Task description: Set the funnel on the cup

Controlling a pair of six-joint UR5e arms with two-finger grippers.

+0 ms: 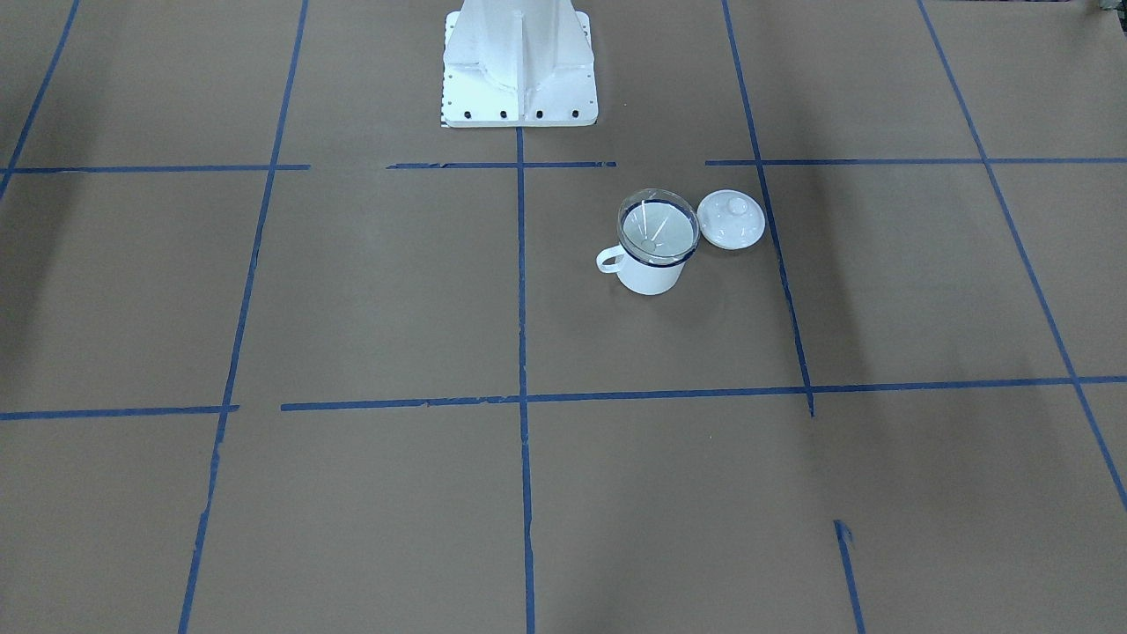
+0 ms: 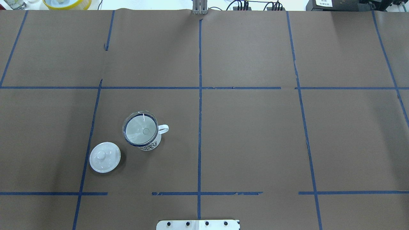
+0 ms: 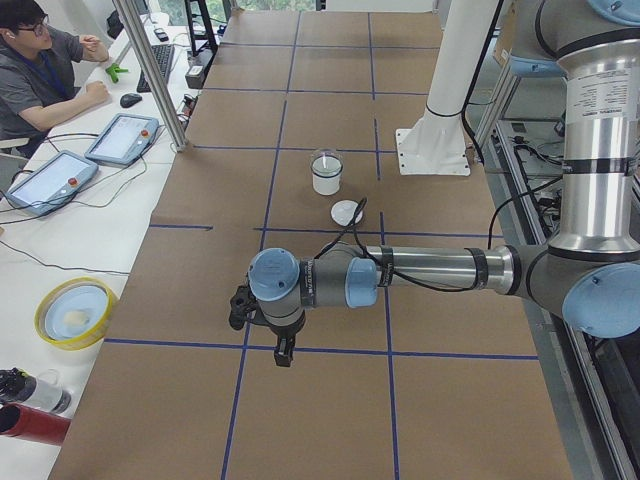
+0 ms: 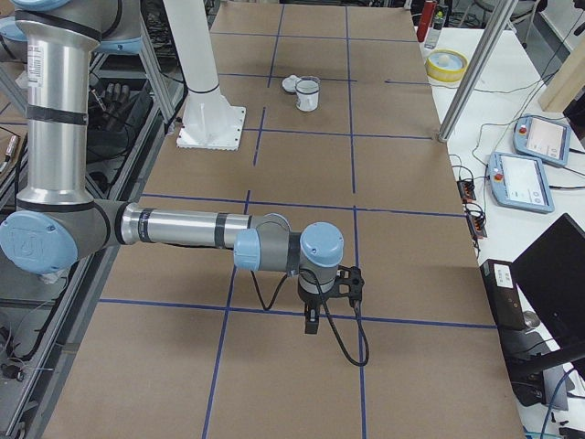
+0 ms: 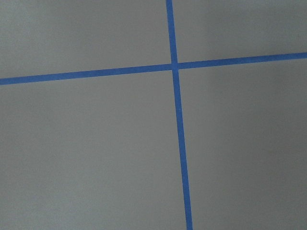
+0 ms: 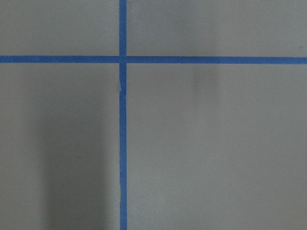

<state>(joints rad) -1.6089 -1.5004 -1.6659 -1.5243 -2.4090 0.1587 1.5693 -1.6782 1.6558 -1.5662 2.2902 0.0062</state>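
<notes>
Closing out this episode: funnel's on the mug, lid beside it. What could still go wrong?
1. The funnel rests on the cup and looks about as wide as its rim; a nudge might tip it off.
2. The lid lies close beside the cup; any reach toward it could knock either.
3. The funnel is clear, so even seating is hard to confirm.

The clear funnel [image 2: 141, 128] sits upright in the white, blue-rimmed cup [image 2: 150, 144].
</notes>
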